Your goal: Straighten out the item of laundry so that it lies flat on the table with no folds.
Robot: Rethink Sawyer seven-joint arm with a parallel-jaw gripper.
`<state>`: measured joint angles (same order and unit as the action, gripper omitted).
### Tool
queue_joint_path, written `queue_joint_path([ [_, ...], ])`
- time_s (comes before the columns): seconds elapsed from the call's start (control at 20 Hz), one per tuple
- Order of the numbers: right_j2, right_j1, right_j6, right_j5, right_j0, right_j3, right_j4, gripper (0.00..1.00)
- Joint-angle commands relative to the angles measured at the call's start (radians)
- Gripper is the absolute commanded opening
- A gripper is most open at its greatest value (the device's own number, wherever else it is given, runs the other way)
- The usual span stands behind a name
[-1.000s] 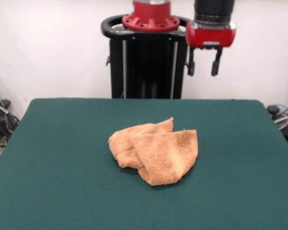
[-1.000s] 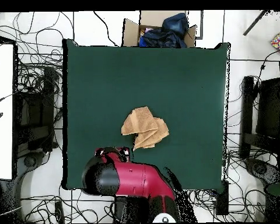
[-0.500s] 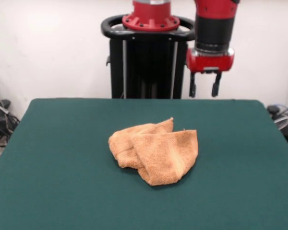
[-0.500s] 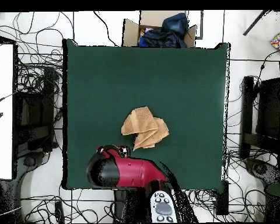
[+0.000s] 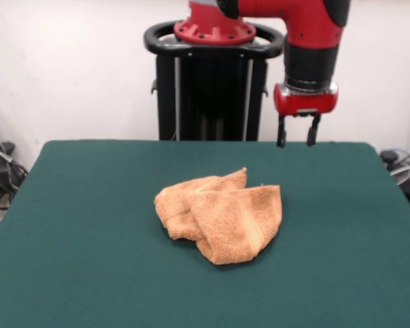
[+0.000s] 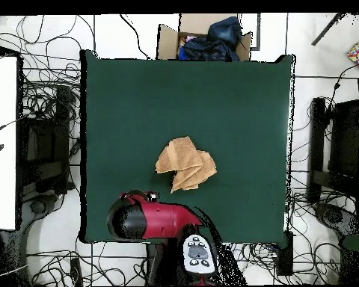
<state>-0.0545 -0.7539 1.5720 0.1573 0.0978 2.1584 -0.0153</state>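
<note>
From the front I see the hand (image 5: 298, 132) hanging above the far edge of the green surface (image 5: 89, 225), its two fingers parted and holding nothing. The orange-tan towel (image 5: 221, 213) lies crumpled near the middle — folded over itself, well apart from the hand.

Overhead, the towel (image 6: 185, 164) sits bunched at the centre of the surface (image 6: 235, 105); the red arm (image 6: 149, 220) covers the near edge, hiding the hand.
</note>
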Motion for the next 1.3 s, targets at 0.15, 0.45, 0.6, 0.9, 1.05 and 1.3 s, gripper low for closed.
queue_joint_path([
  [0.15,-0.034,0.059,0.174,-0.021,-0.045,-0.09,0.022,1.0],
  [0.45,-0.038,0.099,0.147,0.026,-0.037,-0.166,0.031,1.0],
  [0.6,-0.037,0.091,0.141,0.069,-0.04,-0.19,0.037,1.0],
  [0.9,-0.035,0.075,0.129,0.114,-0.04,-0.213,0.029,1.0],
  [1.05,-0.043,0.058,0.121,0.13,-0.032,-0.21,0.022,1.0],
  [1.3,-0.052,0.049,0.104,0.125,-0.007,-0.189,0.001,1.0],
])
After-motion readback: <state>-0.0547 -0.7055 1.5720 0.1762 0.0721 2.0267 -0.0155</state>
